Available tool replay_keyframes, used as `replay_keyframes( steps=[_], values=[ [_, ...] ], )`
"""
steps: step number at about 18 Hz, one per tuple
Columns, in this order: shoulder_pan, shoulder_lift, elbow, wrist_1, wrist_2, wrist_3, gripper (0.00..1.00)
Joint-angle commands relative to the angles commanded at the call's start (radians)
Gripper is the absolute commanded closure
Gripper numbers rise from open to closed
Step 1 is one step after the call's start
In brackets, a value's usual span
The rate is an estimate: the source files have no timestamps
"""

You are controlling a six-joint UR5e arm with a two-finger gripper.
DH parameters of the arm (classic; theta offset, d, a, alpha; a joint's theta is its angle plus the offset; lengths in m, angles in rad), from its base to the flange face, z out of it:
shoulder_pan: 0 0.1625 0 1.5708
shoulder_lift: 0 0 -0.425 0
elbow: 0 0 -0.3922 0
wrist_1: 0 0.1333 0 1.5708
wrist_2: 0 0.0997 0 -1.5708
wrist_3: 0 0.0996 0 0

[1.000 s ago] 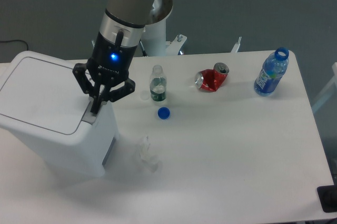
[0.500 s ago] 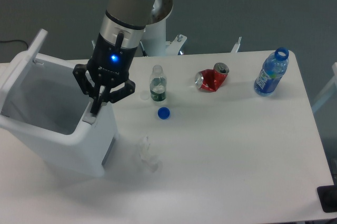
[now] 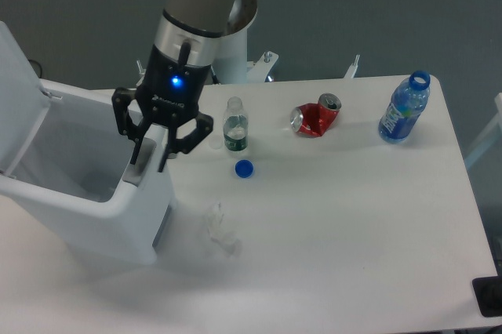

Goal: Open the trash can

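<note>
One bin [image 3: 86,193], at the bench's [image 3: 353,232] nine o'clock edge with its lid [image 3: 20,91] upright, is judged light, stiff and smooth, best worked by its grey tab [image 3: 135,176], above which the gripper [image 3: 153,160] is seen, jaws apart and empty.

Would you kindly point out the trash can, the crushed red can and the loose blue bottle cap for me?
trash can [image 3: 118,220]: fixed camera view, on its white front wall below the rim.
crushed red can [image 3: 315,117]: fixed camera view, on its dented red side.
blue bottle cap [image 3: 244,168]: fixed camera view, on its centre.
</note>
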Motion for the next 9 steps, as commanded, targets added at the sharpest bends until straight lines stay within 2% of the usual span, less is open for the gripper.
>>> replay_keyframes(
  steps=[3,9],
  values=[
    [0.057,-0.015,0.000,0.002,0.002,0.021,0.00],
    [0.137,-0.097,0.000,0.005,0.044,0.216,0.00]
  ],
)
